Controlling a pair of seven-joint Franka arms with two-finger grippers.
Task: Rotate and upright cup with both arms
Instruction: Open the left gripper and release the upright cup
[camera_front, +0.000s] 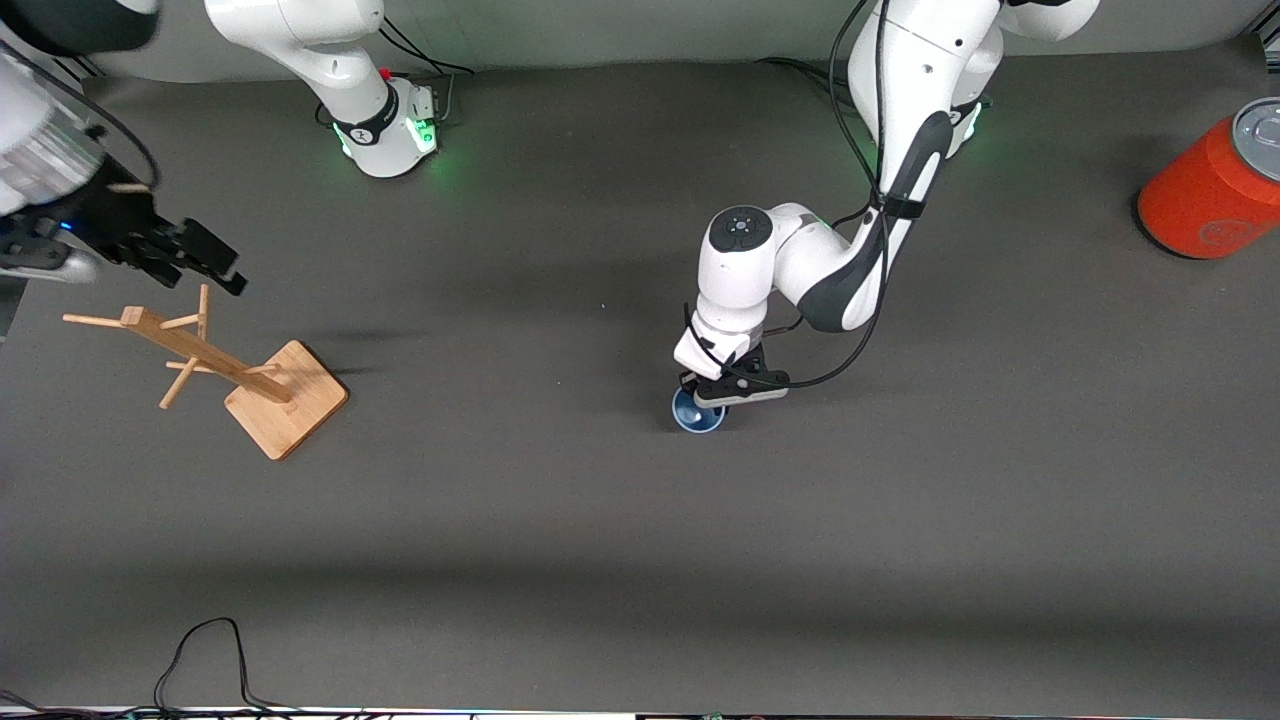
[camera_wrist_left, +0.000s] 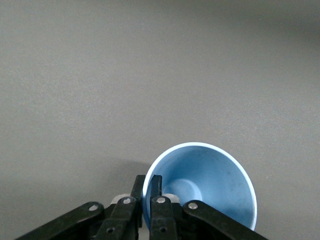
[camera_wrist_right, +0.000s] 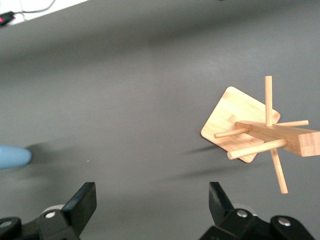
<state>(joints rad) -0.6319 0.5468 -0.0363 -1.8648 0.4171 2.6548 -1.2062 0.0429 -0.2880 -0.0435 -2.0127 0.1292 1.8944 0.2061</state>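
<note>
The light-blue cup is near the middle of the table, its open mouth facing up. My left gripper comes down from above and is shut on the cup's rim, one finger inside the wall and one outside. In the left wrist view the cup fills the lower part and the left gripper pinches its rim. I cannot tell whether the cup rests on the table. My right gripper is open and empty, up over the right arm's end of the table beside the wooden rack. The right wrist view shows the right gripper and the cup at the picture's edge.
A wooden peg rack on a square base stands toward the right arm's end; it also shows in the right wrist view. A large orange can lies at the left arm's end. Black cables lie along the table's edge nearest the front camera.
</note>
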